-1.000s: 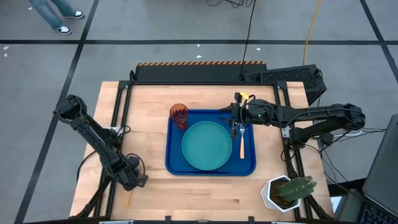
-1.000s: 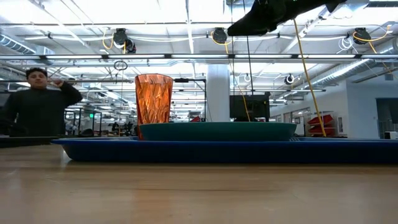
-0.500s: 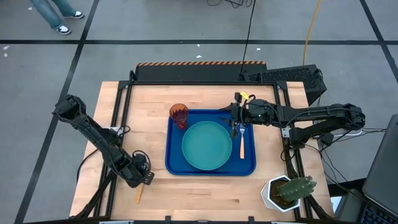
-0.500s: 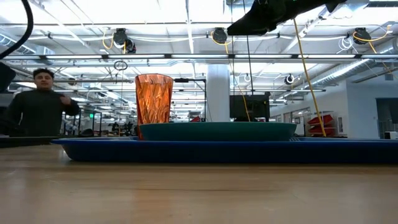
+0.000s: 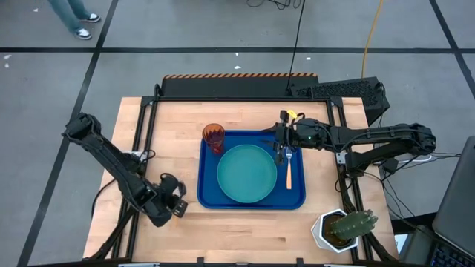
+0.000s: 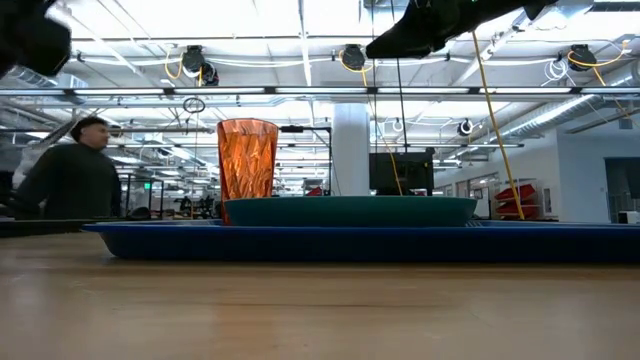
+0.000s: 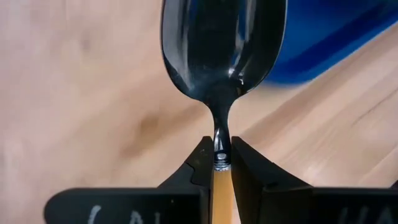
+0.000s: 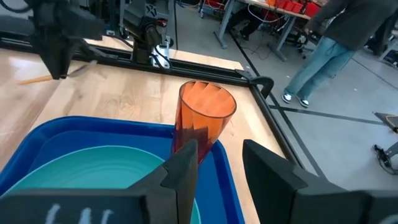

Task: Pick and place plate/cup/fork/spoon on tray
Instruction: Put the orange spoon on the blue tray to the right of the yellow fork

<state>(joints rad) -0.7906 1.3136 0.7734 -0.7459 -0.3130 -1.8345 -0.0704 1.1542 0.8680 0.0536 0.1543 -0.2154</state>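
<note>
Pointing bowl-first toward tray (image 5: 208, 199), spoon (image 7: 222, 56) between left jaws.

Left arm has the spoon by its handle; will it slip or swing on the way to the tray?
The spoon looks stiff metal, so probably no flop. The left gripper pinches only the slim handle near the neck, so it may pivot. Its polished bowl suggests slipperiness.

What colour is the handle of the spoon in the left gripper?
Orange; the spoon handle shows best in the left wrist view.
</note>
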